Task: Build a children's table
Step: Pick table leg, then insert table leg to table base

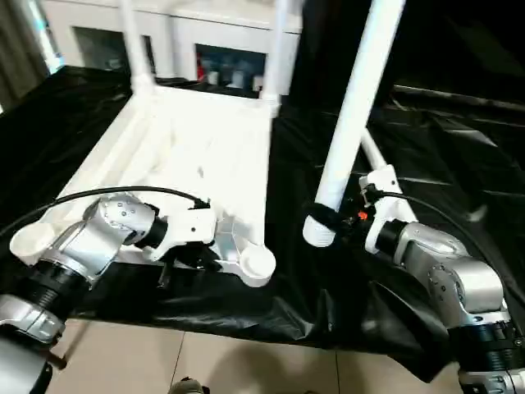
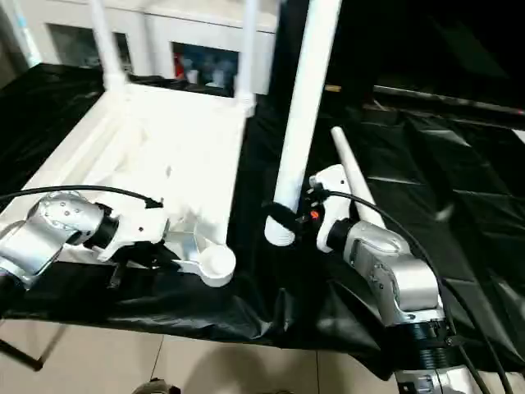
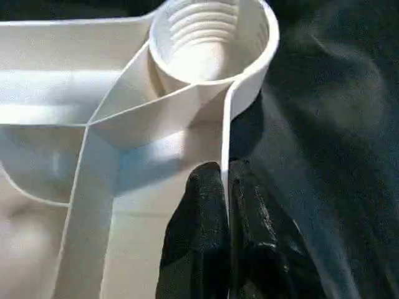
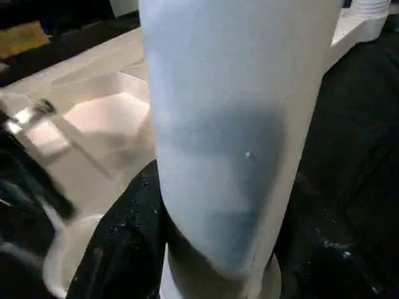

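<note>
Tabletop (image 1: 197,156) lies underside up on the black drape (image 1: 443,164), so you can reach its near corner socket (image 1: 257,264). Your left pincer (image 3: 224,193) clamps the thin rim there to steady it. Your right pincer (image 1: 332,223) grips a leg (image 1: 353,123) near-upright beside that socket, probably for insertion.

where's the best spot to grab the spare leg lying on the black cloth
Grip the spare leg partway along its bare tube, coming from above with the gripper across its width. It lies flat on the black cloth, its near end crowded by the right gripper.
</note>
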Robot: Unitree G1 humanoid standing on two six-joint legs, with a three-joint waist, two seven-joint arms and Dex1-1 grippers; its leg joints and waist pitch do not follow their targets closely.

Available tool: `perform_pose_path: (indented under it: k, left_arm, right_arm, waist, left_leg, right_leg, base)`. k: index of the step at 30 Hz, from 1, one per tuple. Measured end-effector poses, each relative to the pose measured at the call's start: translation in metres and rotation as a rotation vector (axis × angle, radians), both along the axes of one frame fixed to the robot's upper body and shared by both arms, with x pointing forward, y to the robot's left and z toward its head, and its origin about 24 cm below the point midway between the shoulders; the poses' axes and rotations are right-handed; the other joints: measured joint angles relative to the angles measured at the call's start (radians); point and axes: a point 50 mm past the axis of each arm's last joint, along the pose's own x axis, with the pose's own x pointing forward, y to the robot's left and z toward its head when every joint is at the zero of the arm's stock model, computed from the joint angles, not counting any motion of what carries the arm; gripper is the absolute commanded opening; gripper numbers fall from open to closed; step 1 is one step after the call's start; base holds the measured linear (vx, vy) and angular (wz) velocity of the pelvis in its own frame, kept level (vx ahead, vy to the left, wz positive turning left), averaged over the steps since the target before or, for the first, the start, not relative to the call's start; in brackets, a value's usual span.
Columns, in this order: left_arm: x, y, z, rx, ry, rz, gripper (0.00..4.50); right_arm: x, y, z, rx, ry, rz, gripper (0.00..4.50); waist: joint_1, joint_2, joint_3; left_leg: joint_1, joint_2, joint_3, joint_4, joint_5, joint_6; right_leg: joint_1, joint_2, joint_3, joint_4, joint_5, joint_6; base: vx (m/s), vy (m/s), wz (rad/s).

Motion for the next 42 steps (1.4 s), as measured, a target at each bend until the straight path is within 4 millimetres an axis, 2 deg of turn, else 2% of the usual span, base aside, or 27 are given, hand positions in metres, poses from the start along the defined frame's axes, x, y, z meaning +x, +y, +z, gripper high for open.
perform_pose_path:
  k: [3, 6, 8, 14, 18, 34, 42]
  left_arm:
    - [0.007, -0.025, -0.008, -0.074, -0.025, 0.119, 0.0]
    - [0.008, -0.034, -0.01, -0.098, -0.022, 0.154, 0.0]
    - [0.008, -0.035, -0.01, -0.106, -0.018, 0.155, 0.0]
    - [0.007, -0.04, -0.01, -0.101, -0.025, 0.15, 0.0]
    - [0.008, -0.04, -0.011, -0.087, -0.033, 0.155, 0.0]
    - [0.007, -0.039, -0.01, -0.073, -0.027, 0.159, 0.0]
    - [0.008, -0.037, -0.01, -0.067, -0.026, 0.161, 0.0]
  right_arm:
    - [0.002, 0.013, 0.006, 0.025, -0.002, 0.052, 1.9]
    - [0.003, 0.021, -0.002, -0.009, 0.023, 0.089, 1.9]
    - [0.004, 0.021, -0.007, -0.023, 0.041, 0.088, 1.9]
    - [0.018, 0.022, -0.004, -0.087, -0.005, 0.059, 1.9]
    - [0.028, 0.024, -0.003, -0.093, -0.005, 0.051, 1.9]
    - [0.028, 0.029, -0.014, -0.056, 0.039, 0.101, 1.9]
    - [0.028, 0.023, -0.022, 0.067, 0.089, 0.052, 1.9]
  waist:
    - [-0.006, -0.002, -0.001]
    - [-0.014, -0.003, -0.001]
    - [-0.012, -0.003, -0.001]
    - [-0.003, -0.005, -0.002]
    - [-0.005, -0.006, -0.003]
    - [-0.01, -0.015, -0.006]
    - [-0.011, -0.019, -0.009]
  left_leg:
    - [0.0, 0.0, -0.001, 0.0, 0.0, 0.0]
    - [-0.001, 0.0, -0.002, 0.0, 0.0, 0.0]
    - [-0.001, 0.0, -0.002, 0.0, 0.0, 0.0]
    - [-0.002, 0.0, -0.002, -0.002, 0.0, 0.0]
    - [-0.001, 0.0, -0.002, -0.002, 0.0, 0.0]
    - [-0.001, 0.0, -0.002, -0.002, 0.0, 0.0]
    - [-0.001, 0.0, -0.002, -0.002, 0.0, 0.0]
  right_leg:
    - [0.0, 0.0, -0.001, -0.002, 0.0, 0.0]
    - [-0.001, 0.0, -0.002, -0.003, 0.0, 0.0]
    - [-0.002, 0.0, -0.002, -0.003, 0.0, 0.0]
    - [-0.002, 0.0, -0.002, -0.002, 0.0, -0.001]
    - [-0.002, 0.0, -0.002, -0.003, 0.0, -0.001]
    - [-0.002, 0.0, -0.002, -0.003, 0.0, 0.0]
    - [-0.002, 0.0, -0.002, -0.004, 0.0, 0.0]
  base:
    - [0.0, 0.0, 0.0]
    - [0.0, 0.0, 0.0]
    - [0.0, 0.0, 0.0]
    - [0.0, 0.0, 0.0]
    - [0.0, 0.0, 0.0]
    - [0.0, 0.0, 0.0]
    - [0.0, 0.0, 0.0]
